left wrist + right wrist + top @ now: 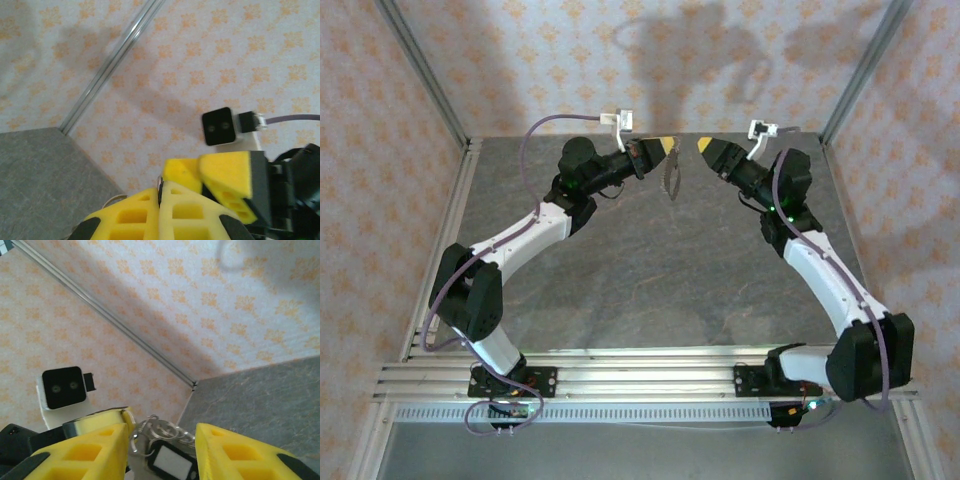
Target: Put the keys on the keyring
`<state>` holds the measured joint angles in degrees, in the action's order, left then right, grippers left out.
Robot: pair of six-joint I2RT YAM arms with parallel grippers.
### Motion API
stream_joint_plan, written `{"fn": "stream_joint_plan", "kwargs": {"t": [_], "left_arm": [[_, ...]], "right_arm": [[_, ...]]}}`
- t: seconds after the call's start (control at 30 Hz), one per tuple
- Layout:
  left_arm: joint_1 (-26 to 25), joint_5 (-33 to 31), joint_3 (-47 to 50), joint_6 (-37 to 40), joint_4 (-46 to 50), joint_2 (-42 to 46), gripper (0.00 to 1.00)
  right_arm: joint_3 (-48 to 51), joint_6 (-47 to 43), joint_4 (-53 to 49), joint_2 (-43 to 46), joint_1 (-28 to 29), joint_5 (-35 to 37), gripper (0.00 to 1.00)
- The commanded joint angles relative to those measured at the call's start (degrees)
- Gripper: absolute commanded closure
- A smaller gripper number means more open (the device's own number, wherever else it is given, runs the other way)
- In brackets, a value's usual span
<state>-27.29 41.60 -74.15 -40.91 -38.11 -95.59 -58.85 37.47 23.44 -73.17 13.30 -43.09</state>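
Note:
My left gripper [669, 146] is raised over the back of the table and shut on the keyring [671, 180], which hangs below its yellow fingertips. In the left wrist view the ring's thin metal edge [161, 182] is pinched between the closed pads [145, 210]. My right gripper [703, 146] faces it from the right, open. In the right wrist view its fingers [220, 450] stand apart on either side of the silvery ring loops [167, 427]. Below the loops hangs a key [172, 463], a dark oblong piece with a pale face. The left gripper's yellow finger [100, 419] is just beyond.
The grey table [650, 280] lies well below both grippers. Patterned walls and aluminium posts [420, 70] close in the back and sides. A slotted rail [640, 375] runs along the near edge by the arm bases.

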Motion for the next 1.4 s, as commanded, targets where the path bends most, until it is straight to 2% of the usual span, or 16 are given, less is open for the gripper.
{"fn": "stream_joint_plan", "kwargs": {"t": [0.0, 0.13, 0.47, 0.6, 0.8, 1.07, 1.13, 1.23, 1.37], "left_arm": [[-0.4, 2.1, -2.1, -1.2, -5.9, 2.3, 1.0], [-0.5, 2.3, -2.3, -1.8, -6.4, 2.1, 1.0], [-0.7, 2.8, -3.0, -2.0, -6.2, 2.0, 1.0], [-0.7, 2.8, -3.1, -2.0, -6.2, 2.2, 1.0], [-1.0, 2.4, -3.0, -2.2, -6.6, 2.1, 1.0], [-1.2, 1.2, -2.4, -2.7, -8.0, 1.7, 1.0], [-1.2, 0.7, -2.2, -2.9, -8.4, 1.6, 1.0], [-1.2, -0.4, -1.7, -3.4, -9.6, 1.6, 1.0], [-1.3, -2.1, -0.9, -4.0, -10.9, 1.7, 1.0]], "right_arm": [[-1.8, 3.5, 8.6, -2.1, -0.1, -4.0, 0.61], [-1.9, 6.4, 13.4, -3.8, 0.5, -5.0, 0.61], [-3.8, 4.9, 13.5, -5.6, 4.3, -4.5, 0.67], [-4.9, 4.8, 13.0, -7.7, 5.6, -4.5, 0.85], [-4.5, 4.3, 13.1, -8.9, 8.6, -4.5, 0.95], [-2.5, 3.9, 13.2, -9.2, 11.0, -4.0, 0.9], [-1.9, 4.2, 13.5, -9.2, 11.3, -3.6, 0.83], [-1.4, 5.0, 14.5, -9.6, 11.8, -3.2, 0.77], [0.0, 6.1, 16.4, -10.0, 12.7, -2.4, 0.79]]}}
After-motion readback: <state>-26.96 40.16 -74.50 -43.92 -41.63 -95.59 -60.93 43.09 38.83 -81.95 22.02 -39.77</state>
